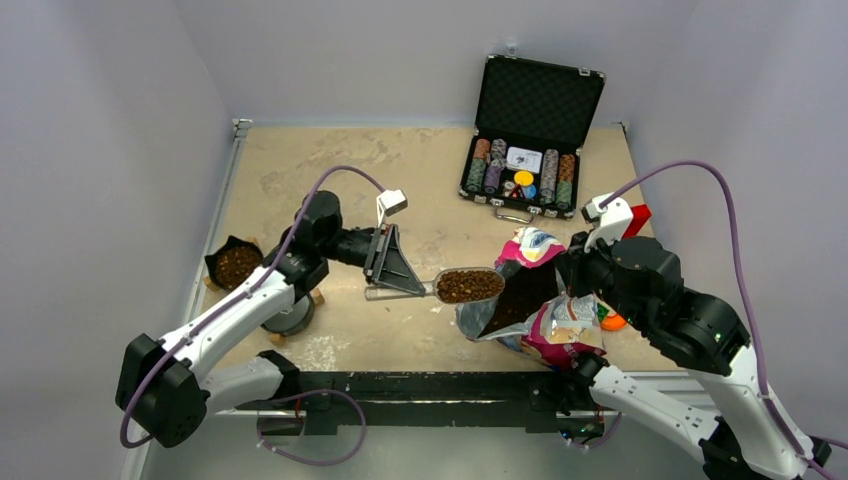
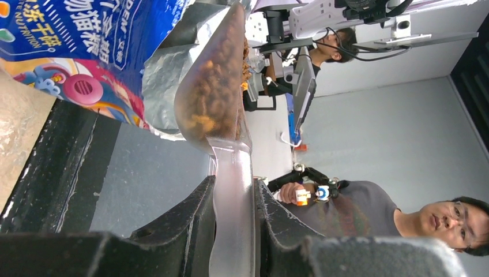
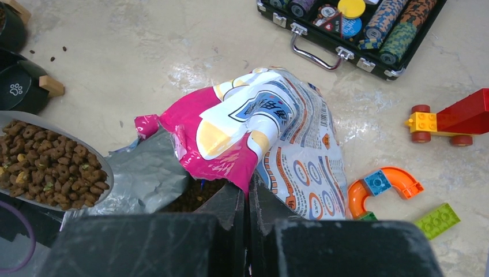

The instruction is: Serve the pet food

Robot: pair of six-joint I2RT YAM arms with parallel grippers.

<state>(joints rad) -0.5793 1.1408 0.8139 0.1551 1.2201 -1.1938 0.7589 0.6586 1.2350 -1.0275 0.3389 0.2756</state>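
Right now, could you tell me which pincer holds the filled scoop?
The left pincer, clamped on the scoop handle; the right pincer pinches the food bag.

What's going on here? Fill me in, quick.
The left claw grips the handle of a clear scoop heaped with pet food, held just outside the bag's mouth. The right claw is shut on the top edge of the bag, holding it up and open. A black bowl at the left of the table already has kibble in it; this scoopful is not yet tipped in.
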